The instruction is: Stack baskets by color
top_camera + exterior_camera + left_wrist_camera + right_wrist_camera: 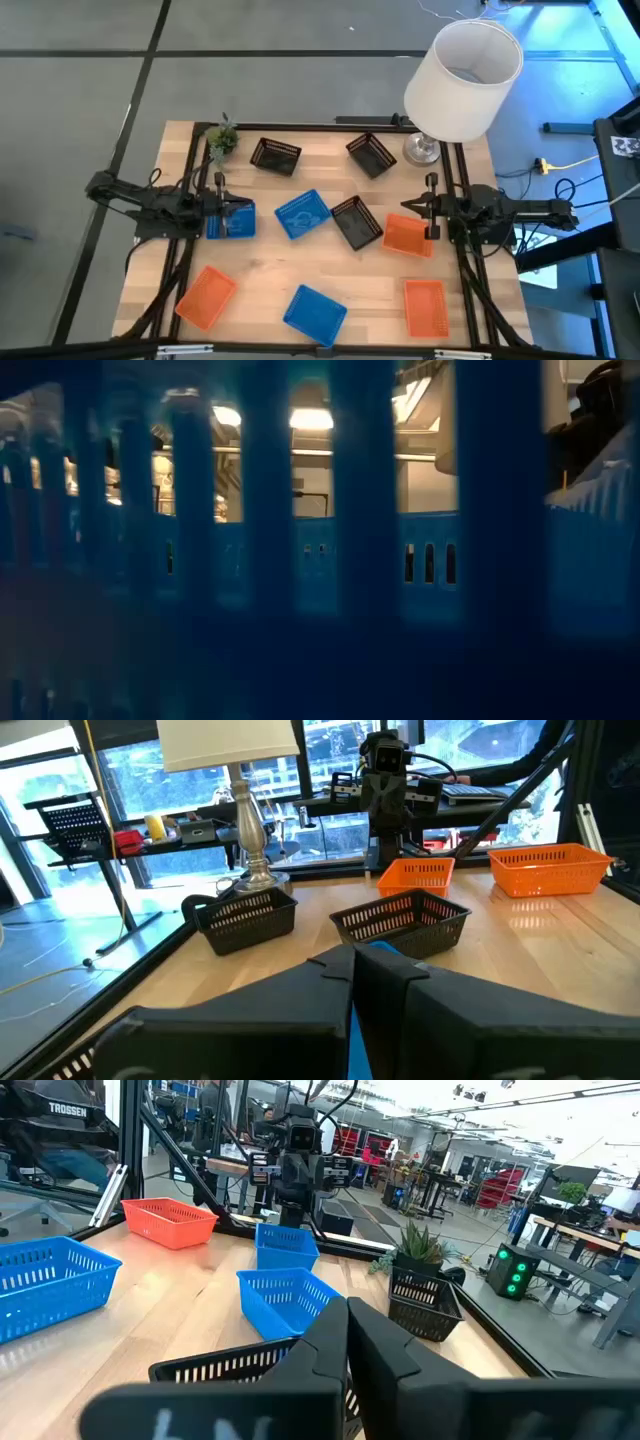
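We saw 9 baskets spread singly over the counter, none yet nested in another, so we judged the sorting by color had not begun.

The 3 black baskets lay toward the far side: 1 near the plant at, 1 beside the lamp base at, and 1 near the middle at. The 3 blue baskets were at the left edge, at the centre and at the near edge. The 3 orange baskets sat near left, near right and at the right edge. The lampshade overhung the far right corner.

The left gripper hung at the left edge, right over the left blue basket, its jaws together on nothing. The right gripper waited at the right edge, just beside the right orange basket, and in its wrist view its jaws were together and empty as well. We took both for a resting pose facing inward, leaving the middle of the counter free.

The low view was filled by blue lattice, which we took for the near blue basket standing right against that camera.

Because same-colored baskets lay well apart and turned at different angles, we judged each would need squaring up before it dropped into its mate.
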